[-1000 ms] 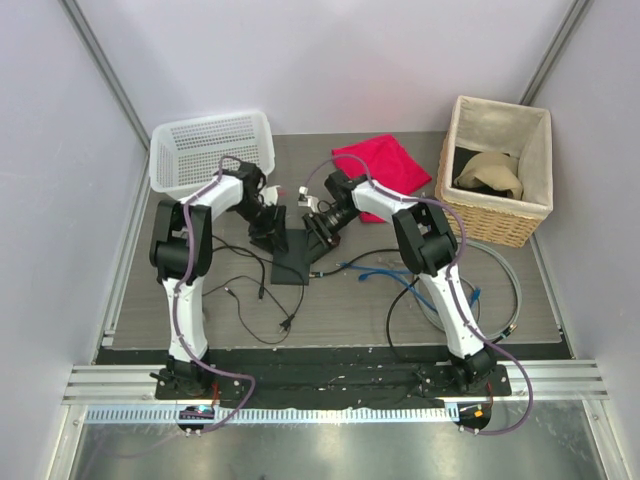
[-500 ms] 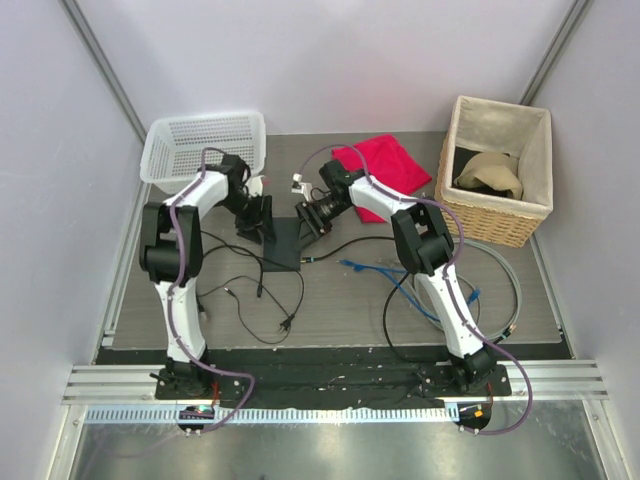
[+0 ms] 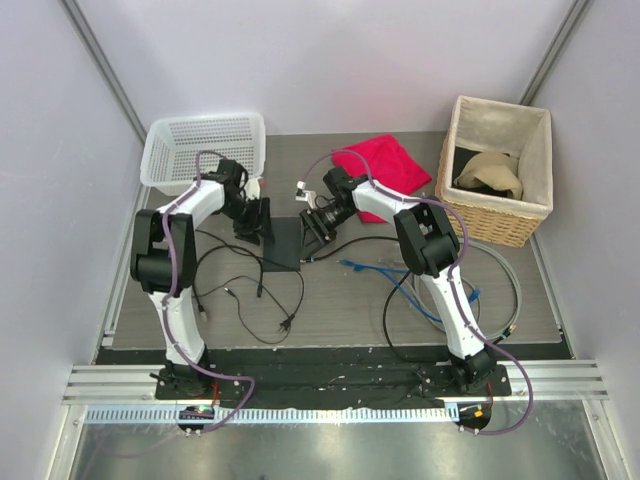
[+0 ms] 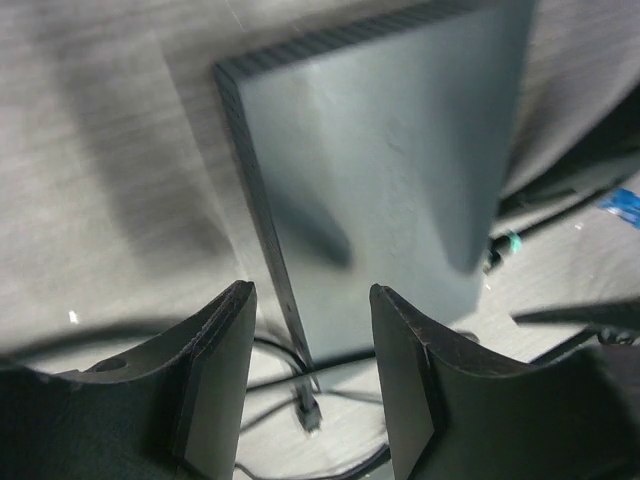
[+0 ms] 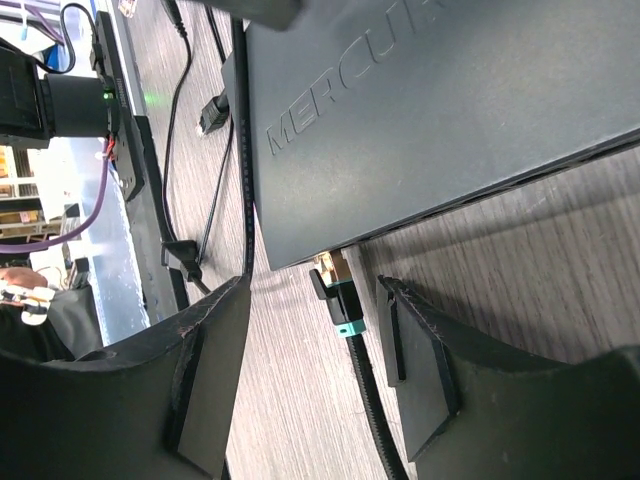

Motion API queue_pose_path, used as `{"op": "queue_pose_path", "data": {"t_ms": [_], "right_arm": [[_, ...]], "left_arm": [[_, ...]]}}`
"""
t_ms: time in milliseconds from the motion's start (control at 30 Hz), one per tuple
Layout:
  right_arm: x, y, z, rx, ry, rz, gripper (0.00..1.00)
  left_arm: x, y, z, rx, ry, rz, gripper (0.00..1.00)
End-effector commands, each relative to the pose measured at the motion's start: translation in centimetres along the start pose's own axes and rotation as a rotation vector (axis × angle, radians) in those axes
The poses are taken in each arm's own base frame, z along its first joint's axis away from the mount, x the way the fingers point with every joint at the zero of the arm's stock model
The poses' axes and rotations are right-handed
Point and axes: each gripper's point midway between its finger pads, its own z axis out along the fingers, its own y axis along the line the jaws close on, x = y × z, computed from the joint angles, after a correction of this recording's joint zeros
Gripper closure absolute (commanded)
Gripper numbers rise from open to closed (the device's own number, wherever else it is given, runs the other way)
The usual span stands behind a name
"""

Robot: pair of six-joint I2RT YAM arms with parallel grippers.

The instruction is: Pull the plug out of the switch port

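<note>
switch (image 3: pixel 283 245) lies flat on the bench (image 3: pixel 345 305), between the two arm tips, red cloth (image 3: pixel 385 165) behind it to the right. left end effector (image 4: pixel 310 300): jaws apart, straddling the switch's long edge near a corner, not clamped. right end effector (image 5: pixel 315 288): jaws apart either side of the plug (image 5: pixel 335 292) at the switch's socket edge, gap on both sides. can't tell if plug is seated

Bright even light, left wrist view blurry (motion, perhaps)
</note>
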Motion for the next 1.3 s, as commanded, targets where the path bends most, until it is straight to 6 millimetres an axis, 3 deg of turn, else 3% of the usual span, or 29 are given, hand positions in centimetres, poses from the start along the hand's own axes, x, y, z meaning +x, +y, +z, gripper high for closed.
{"op": "queue_pose_path", "data": {"t_ms": [0,233,500,833,1267], "right_arm": [[0.7,-0.8,-0.5,0.071,0.032,-0.046,0.38],[2.5,-2.2,-0.4,0.101,0.084,-0.023,0.4],[3.8,-2.4,0.0,0.093,0.117,0.007,0.46],[3.9,-3.2,1.3,0.11,0.135,0.028,0.51],[4.2,-5.5,2.1,0.214,0.152,0.052,0.48]], "left_arm": [[-1.5,0.0,0.9,0.001,-0.009,0.04,0.46],[0.3,2.5,2.7,-0.086,0.058,0.016,0.5],[0.3,2.2,3.2,-0.076,0.064,0.011,0.52],[0.8,1.4,3.5,-0.079,0.074,0.047,0.52],[1.0,1.9,3.9,-0.087,0.087,0.044,0.52]]}}
